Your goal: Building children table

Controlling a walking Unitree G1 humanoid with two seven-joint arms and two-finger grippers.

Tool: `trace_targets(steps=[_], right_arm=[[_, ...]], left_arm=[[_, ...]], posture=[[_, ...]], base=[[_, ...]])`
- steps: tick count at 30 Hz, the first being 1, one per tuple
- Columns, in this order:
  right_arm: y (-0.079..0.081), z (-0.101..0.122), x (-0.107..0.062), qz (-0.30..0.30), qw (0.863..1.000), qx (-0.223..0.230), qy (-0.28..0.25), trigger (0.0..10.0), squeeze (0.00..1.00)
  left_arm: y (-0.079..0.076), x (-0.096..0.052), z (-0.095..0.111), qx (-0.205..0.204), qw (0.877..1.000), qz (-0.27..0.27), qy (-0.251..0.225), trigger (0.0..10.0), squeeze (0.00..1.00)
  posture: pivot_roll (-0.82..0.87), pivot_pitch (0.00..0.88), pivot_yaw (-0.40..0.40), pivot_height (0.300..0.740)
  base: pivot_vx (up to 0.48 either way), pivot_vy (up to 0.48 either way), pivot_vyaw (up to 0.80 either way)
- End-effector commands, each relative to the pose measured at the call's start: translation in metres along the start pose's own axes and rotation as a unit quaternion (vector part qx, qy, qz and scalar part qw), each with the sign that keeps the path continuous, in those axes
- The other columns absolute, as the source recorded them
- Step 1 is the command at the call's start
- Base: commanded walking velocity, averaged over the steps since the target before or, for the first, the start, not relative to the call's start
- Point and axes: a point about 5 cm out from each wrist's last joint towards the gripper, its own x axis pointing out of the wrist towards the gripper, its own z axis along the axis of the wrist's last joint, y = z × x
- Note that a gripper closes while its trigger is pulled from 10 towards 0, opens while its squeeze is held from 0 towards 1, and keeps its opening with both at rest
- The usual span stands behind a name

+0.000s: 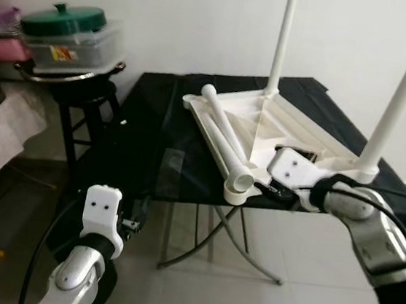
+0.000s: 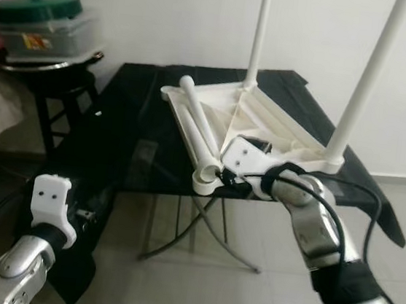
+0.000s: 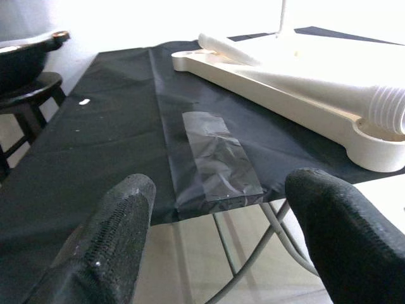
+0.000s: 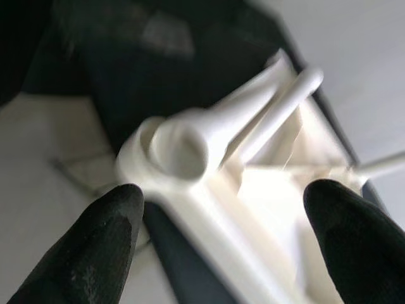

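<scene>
While the upturned white tabletop [image 1: 264, 126] lies at the black-draped table's [image 1: 146, 138] front right corner, two loose legs [image 1: 223, 132] rest in it; right hand [image 4: 215, 209] spread beside it, left hand [image 3: 215, 234] spread below the front edge.

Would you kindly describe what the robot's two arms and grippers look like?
Both arms are silver metal with black bands. Each wrist carries a white housing with two dark dots, and black cables loop along the right arm. The left gripper and right gripper each have two rounded, textured black fingers.
</scene>
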Motion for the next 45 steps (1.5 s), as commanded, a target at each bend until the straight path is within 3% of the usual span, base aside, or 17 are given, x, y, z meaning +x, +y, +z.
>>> trace_targets(steps=[1,9,14,17,28,37,43,45], right_arm=[[0.006,0.003,0.003,0.021,1.0,-0.02,0.001,10.0,0.0],[0.0,0.003,0.014,0.002,0.999,-0.039,0.019,10.0,0.0],[0.002,0.008,0.036,-0.019,0.998,-0.056,0.009,10.0,0.0],[0.009,0.016,0.048,0.007,0.998,-0.06,-0.01,10.0,0.0],[0.012,0.035,0.059,0.014,0.996,-0.076,-0.036,10.0,0.0],[-0.007,0.06,0.071,-0.041,0.994,-0.08,-0.061,10.0,0.0],[-0.009,0.065,0.071,-0.043,0.994,-0.081,-0.066,10.0,0.0],[-0.007,0.065,0.07,-0.012,0.994,-0.083,-0.069,10.0,0.0]], left_arm=[[0.002,-0.001,-0.001,0.002,1.0,-0.003,0.005,10.0,0.0],[0.002,-0.003,0.0,0.001,1.0,-0.007,0.008,10.0,0.0],[0.001,-0.005,0.0,0.0,1.0,-0.01,0.01,10.0,0.0],[0.001,-0.008,0.001,0.0,1.0,-0.011,0.011,10.0,0.0],[0.001,-0.014,0.003,-0.001,1.0,-0.012,0.013,10.0,0.0],[-0.003,-0.024,0.005,-0.007,0.999,-0.02,0.023,10.0,0.0],[-0.004,-0.024,0.005,-0.009,0.999,-0.023,0.026,10.0,0.0],[-0.004,-0.024,0.005,-0.009,0.999,-0.024,0.028,10.0,0.0]], posture=[[-0.09,0.016,0.048,0.74],[-0.08,0.031,0.051,0.74],[-0.07,0.047,0.053,0.74],[-0.06,0.059,0.055,0.74],[-0.04,0.093,0.062,0.74],[-0.03,0.125,0.065,0.74],[-0.03,0.122,0.065,0.74],[-0.03,0.119,0.063,0.74]], base=[[0.0,0.0,0.0],[0.0,0.0,0.0],[0.0,0.0,0.0],[0.0,0.0,0.0],[0.0,0.0,0.0],[0.0,0.0,0.0],[0.0,0.0,0.0],[0.0,0.0,0.0]])
